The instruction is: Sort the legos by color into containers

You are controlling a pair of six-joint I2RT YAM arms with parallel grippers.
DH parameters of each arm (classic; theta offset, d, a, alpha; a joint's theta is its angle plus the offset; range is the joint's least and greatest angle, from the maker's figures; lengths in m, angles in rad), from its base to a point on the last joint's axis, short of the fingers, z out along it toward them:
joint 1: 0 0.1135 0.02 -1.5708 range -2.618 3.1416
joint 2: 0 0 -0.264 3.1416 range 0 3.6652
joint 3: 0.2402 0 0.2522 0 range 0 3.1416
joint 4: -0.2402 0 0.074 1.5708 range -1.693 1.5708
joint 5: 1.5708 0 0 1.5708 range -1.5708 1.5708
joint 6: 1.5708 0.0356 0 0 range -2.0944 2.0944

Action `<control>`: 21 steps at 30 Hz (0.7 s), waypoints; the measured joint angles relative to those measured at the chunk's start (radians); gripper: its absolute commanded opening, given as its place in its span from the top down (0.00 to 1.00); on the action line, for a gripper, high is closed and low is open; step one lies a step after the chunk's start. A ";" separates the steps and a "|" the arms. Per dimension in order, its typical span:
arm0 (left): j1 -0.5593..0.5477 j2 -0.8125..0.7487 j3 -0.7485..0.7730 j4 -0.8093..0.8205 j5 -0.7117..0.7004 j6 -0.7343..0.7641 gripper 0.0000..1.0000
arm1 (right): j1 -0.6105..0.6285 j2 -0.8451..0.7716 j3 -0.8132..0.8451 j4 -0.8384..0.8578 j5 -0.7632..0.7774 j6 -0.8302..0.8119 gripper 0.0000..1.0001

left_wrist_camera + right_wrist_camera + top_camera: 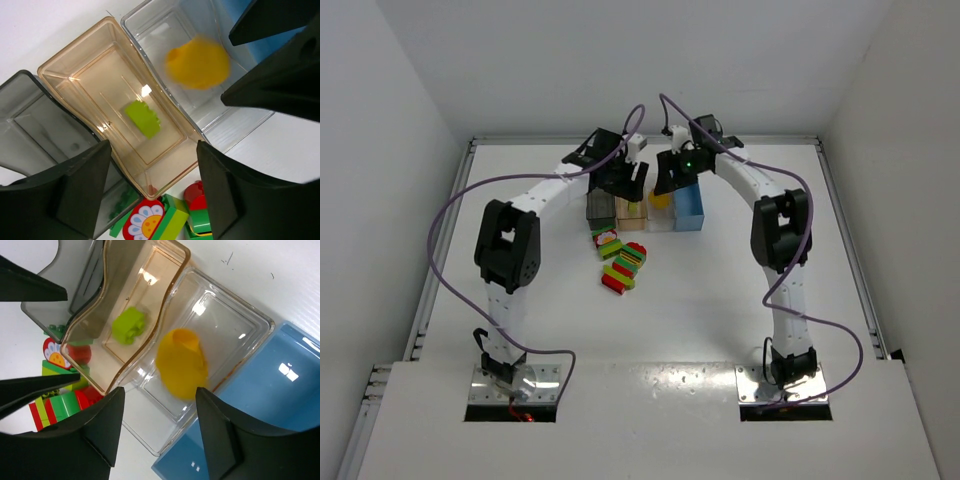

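Four bins stand in a row at the far middle: dark grey (597,210), tan (631,215), clear (661,218), blue (690,208). My left gripper (152,160) is open and empty above the tan bin's (75,75) near end; a lime brick (143,118) lies inside. My right gripper (159,405) is open above the clear bin (235,315). A blurred yellow brick (181,362) is loose over that bin, touching neither finger. Red, green and lime bricks (620,260) lie in a pile in front of the bins.
A red brick with a flower print (145,222) and a red-and-green stack (200,215) lie just before the tan bin. A dark green brick (55,330) shows by the grey bin's corner. Both arms reach over the bins, close together.
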 measured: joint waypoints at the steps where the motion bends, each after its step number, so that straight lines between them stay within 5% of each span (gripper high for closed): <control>1: 0.000 0.000 0.000 0.000 -0.003 -0.001 0.18 | 0.001 0.000 0.000 0.000 0.000 -0.001 0.39; 11: -0.005 -0.047 -0.040 0.009 -0.012 -0.006 0.17 | 0.013 -0.079 -0.056 -0.004 -0.003 -0.002 0.39; 21: 0.009 -0.548 -0.417 -0.013 0.019 0.077 0.20 | -0.002 -0.645 -0.552 0.051 -0.006 -0.134 0.40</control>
